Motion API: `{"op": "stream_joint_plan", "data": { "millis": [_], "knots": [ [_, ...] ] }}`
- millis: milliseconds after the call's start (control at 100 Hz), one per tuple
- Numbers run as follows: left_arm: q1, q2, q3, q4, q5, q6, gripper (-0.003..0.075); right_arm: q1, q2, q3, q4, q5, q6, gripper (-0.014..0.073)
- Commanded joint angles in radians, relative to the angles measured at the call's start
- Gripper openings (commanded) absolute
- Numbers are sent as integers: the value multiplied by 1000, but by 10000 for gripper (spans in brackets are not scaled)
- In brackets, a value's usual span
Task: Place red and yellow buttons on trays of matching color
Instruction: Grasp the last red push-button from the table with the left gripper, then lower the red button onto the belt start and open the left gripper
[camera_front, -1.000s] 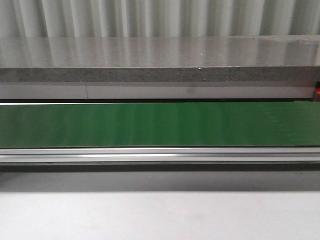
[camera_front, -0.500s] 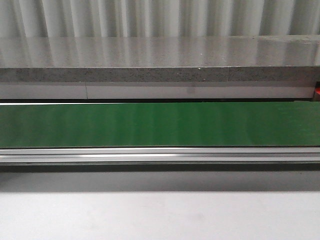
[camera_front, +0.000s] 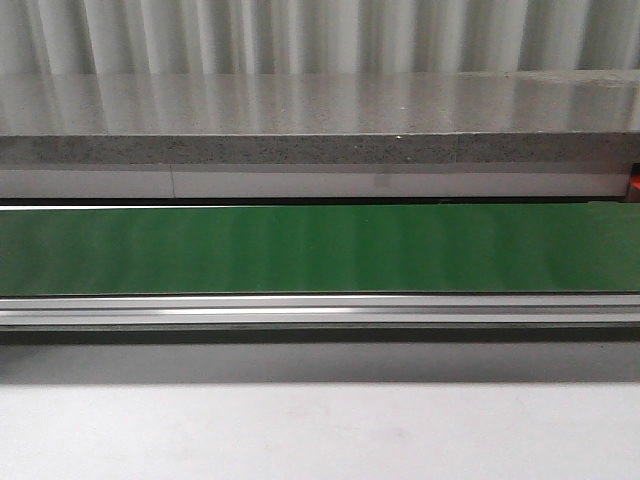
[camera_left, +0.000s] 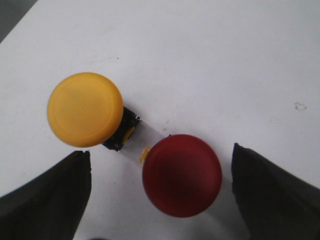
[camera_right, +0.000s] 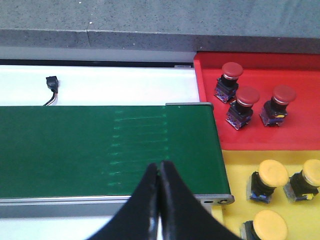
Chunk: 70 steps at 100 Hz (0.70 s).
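Red button and yellow button lie close together on the white table, between the spread-apart fingers of the left gripper. Over the green belt, the right gripper has its jaws pressed together, empty, beside the red tray and yellow tray. Likely light, rigid plastic with slick domed caps; the squarer body beneath looks the surer hold.

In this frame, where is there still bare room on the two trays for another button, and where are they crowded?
Red tray: three red buttons cluster mid-tray; bare floor lies between them and the wall beside the green belt, and toward the yellow tray. There, yellow buttons crowd the visible part; only a strip along the belt edge is free. Right gripper is shut over the belt.
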Motion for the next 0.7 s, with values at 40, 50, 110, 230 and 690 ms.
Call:
{"op": "stream_joint_plan", "data": {
  "millis": [40, 50, 110, 230, 690],
  "knots": [
    [1, -43, -29, 5, -60, -13, 554, -1, 0, -25, -4, -71, -10, -67],
    [1, -43, -29, 5, -60, -13, 554, -1, 0, -25, -4, -71, -10, -67],
    [1, -37, -29, 5, -60, -13, 554, -1, 0, -25, -4, -71, -10, -67],
    [1, -17, -29, -6, -51, -13, 513, -1, 0, -25, -4, -71, -10, -67],
    [1, -25, -29, -14, -36, -5, 11, -1, 0, -25, -4, -71, -10, -67]
  ]
}}
